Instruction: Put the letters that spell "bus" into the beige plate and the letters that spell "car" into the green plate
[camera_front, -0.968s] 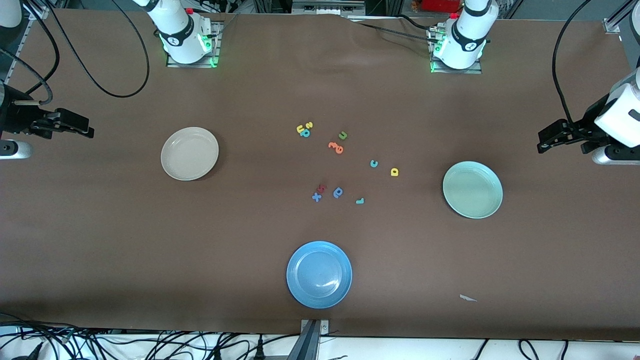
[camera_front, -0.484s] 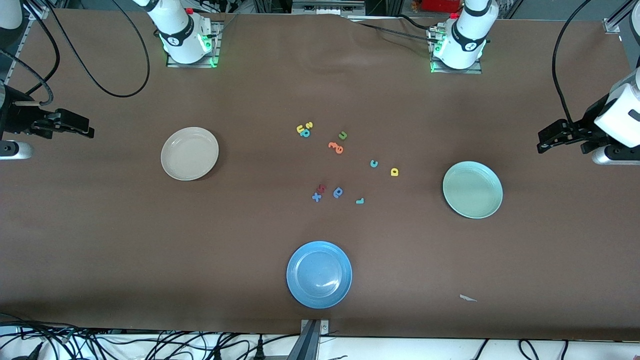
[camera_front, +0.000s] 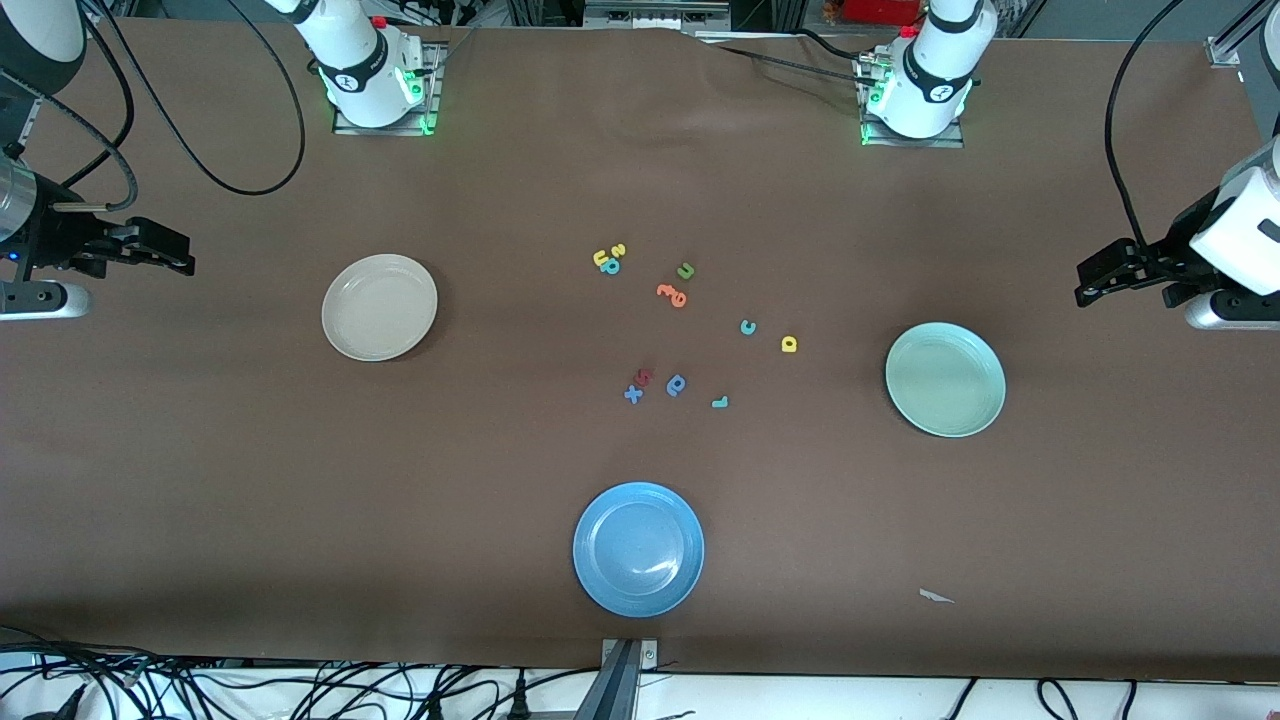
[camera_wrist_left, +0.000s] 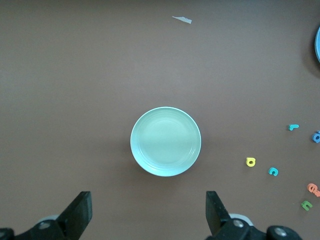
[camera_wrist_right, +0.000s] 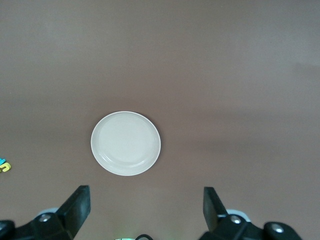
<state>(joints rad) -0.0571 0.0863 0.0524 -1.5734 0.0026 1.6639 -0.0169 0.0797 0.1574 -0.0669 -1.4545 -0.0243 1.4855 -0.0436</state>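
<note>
The blue plate (camera_wrist_left: 318, 44) is cut by the left wrist view's edge, and the orange letters (camera_front: 672, 294) are too small to read.

I see my left gripper (camera_front: 1085, 285) hanging in the air at its own end of the table, fingers (camera_wrist_left: 80, 212) spread wide with nothing between them, its wrist pointing straight down. My right gripper (camera_front: 185, 262) hangs at the other end in a mirrored pose, fingers (camera_wrist_right: 77, 205) just as wide apart and empty. Both arms rise from their bases and arc out to the table ends.
</note>
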